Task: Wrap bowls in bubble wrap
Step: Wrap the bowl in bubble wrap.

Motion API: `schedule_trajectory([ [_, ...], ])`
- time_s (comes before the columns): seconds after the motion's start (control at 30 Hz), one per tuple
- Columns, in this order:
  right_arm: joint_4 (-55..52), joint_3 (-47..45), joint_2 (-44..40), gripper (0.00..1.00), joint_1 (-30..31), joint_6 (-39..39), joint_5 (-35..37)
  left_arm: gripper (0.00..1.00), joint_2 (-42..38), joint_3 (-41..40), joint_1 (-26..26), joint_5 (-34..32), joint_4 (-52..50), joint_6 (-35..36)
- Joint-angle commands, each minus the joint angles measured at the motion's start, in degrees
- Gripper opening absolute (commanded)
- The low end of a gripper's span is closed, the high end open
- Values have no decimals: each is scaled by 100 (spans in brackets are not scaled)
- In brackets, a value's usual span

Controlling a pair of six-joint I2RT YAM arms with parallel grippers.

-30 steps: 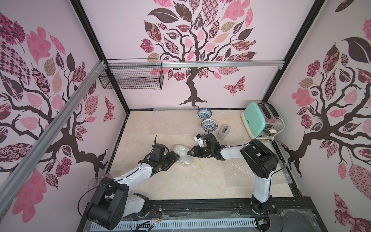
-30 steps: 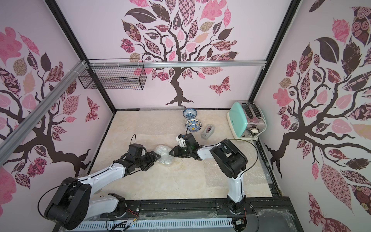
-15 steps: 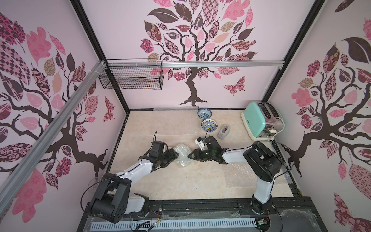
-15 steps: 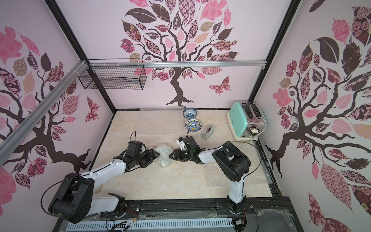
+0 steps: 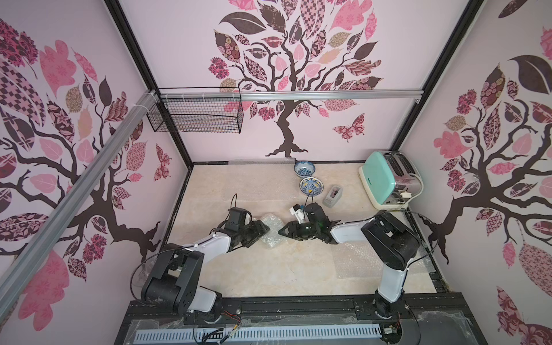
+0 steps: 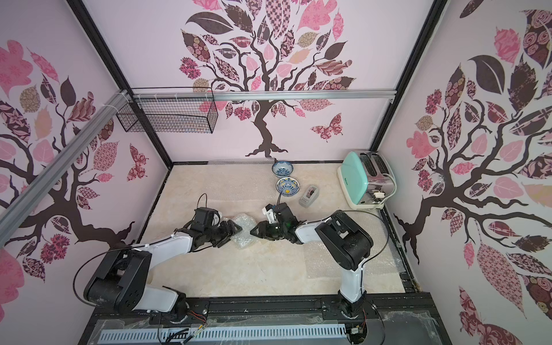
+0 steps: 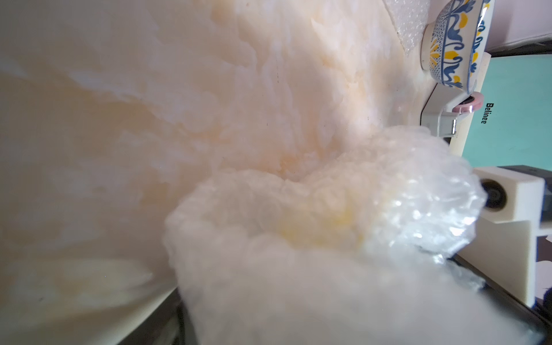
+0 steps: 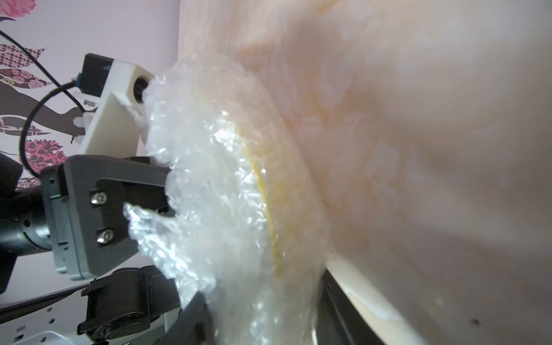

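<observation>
A bowl wrapped in bubble wrap point(image 5: 272, 228) point(image 6: 244, 229) lies mid-table as a crumpled bundle, with yellow showing faintly through it point(image 8: 263, 191). My left gripper point(image 5: 260, 236) stands open at its left side, its fingers point(image 8: 131, 179) spread wide around the wrap's loose edge. My right gripper point(image 5: 283, 233) meets the bundle from the right, and the wrap fills the gap between its fingers point(image 8: 194, 322). Two bare bowls stand behind, one blue-and-white point(image 5: 304, 169) and one with yellow accents point(image 5: 311, 185) point(image 7: 454, 44).
A flat bubble wrap sheet point(image 5: 364, 257) lies under the right arm. Another sheet point(image 5: 260, 162) lies along the back wall. A grey tape dispenser point(image 5: 333, 195) sits beside the bowls. A mint toaster point(image 5: 385, 182) stands at the back right, and a wire basket point(image 5: 194, 116) hangs on the left.
My left gripper has barely moved. The right gripper has shifted slightly toward the front. The bundle has stayed in place.
</observation>
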Motion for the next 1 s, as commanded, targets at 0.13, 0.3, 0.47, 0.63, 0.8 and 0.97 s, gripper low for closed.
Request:
schedule_trajectory([
  [0.13,-959,264,-391,70,48,-877,555,75,67,82,22,-74,79,202],
  [0.3,-1694,651,-697,79,51,-2024,944,75,76,91,16,-63,16,256],
  [0.47,-2210,1123,-692,86,104,-2859,963,74,77,141,20,-64,-47,330],
  [0.63,-2685,1662,-308,86,167,-3114,1004,74,82,157,19,-43,-48,353],
  [0.8,-2777,1958,38,79,157,-3117,1226,74,76,169,17,-27,-74,392],
  [0.97,-2745,1958,168,73,50,-2981,1464,74,39,138,16,-37,-84,409],
])
